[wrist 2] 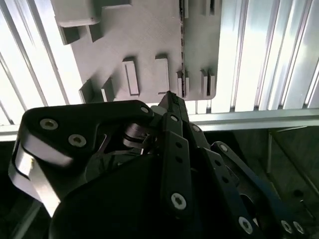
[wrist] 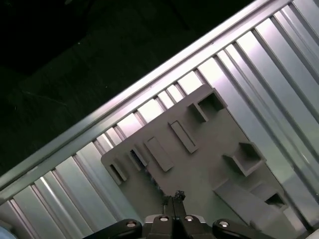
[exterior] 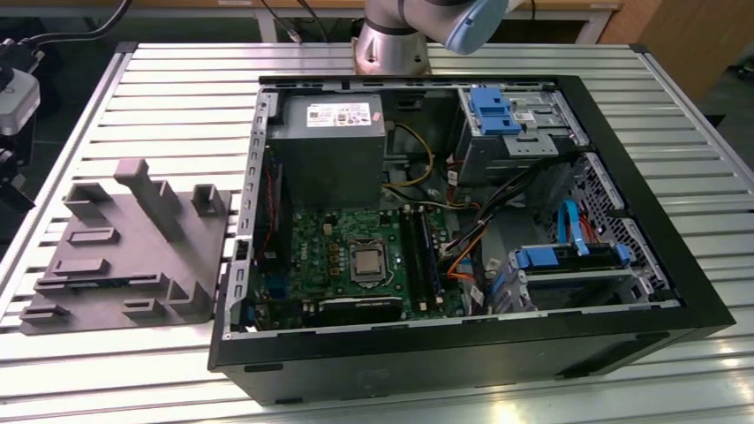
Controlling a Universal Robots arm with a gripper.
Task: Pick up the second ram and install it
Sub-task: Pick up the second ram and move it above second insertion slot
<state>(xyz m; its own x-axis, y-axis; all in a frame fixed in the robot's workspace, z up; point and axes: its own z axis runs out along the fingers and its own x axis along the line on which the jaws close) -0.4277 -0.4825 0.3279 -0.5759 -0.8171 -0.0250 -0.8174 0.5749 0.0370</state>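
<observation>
Hanging over gray fixture (wrist 2: 142,37) with gripper (wrist 2: 172,99) pinched closed, empty. Second ram (wrist 2: 182,55) on edge in fixture slot. Open computer case (exterior: 471,362) just beside, on slatted table (exterior: 177,88).

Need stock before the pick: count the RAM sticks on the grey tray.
1: a RAM stick standing on edge in a slot near one edge of the tray, seen in the second wrist view. Others may be hidden behind the tray's raised blocks.
</observation>
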